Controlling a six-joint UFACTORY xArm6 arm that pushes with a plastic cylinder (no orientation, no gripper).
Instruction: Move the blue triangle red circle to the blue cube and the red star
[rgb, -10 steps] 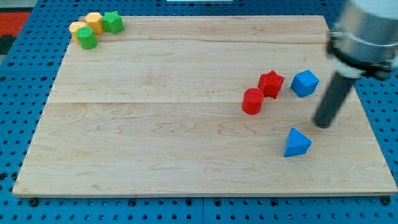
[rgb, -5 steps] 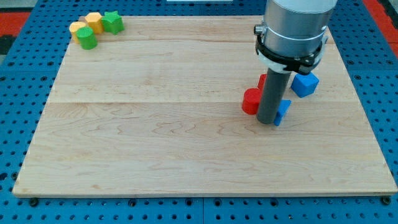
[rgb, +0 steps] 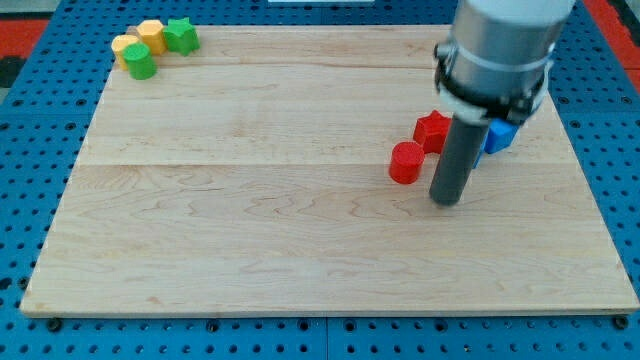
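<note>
My tip (rgb: 447, 201) rests on the wooden board (rgb: 250, 220), just to the lower right of the red circle (rgb: 406, 163). The red star (rgb: 431, 131) sits above and right of the red circle, close to it. The arm body covers the upper part of the blue cube (rgb: 499, 137), which shows as a blue patch right of the rod. The blue triangle shows as a blue sliver between the rod and the blue cube. It is partly hidden behind the rod.
At the view's top left corner of the board stands a cluster: a green cylinder (rgb: 140, 62), two yellow blocks (rgb: 150, 35), and a green star (rgb: 181, 36). A blue pegboard (rgb: 40, 120) surrounds the board.
The rod swept in from the right, pushing the blue triangle up-left toward the red blocks, then shifted slightly right. The triangle is still partly visible, just right of the rod. The red circle barely moved.
</note>
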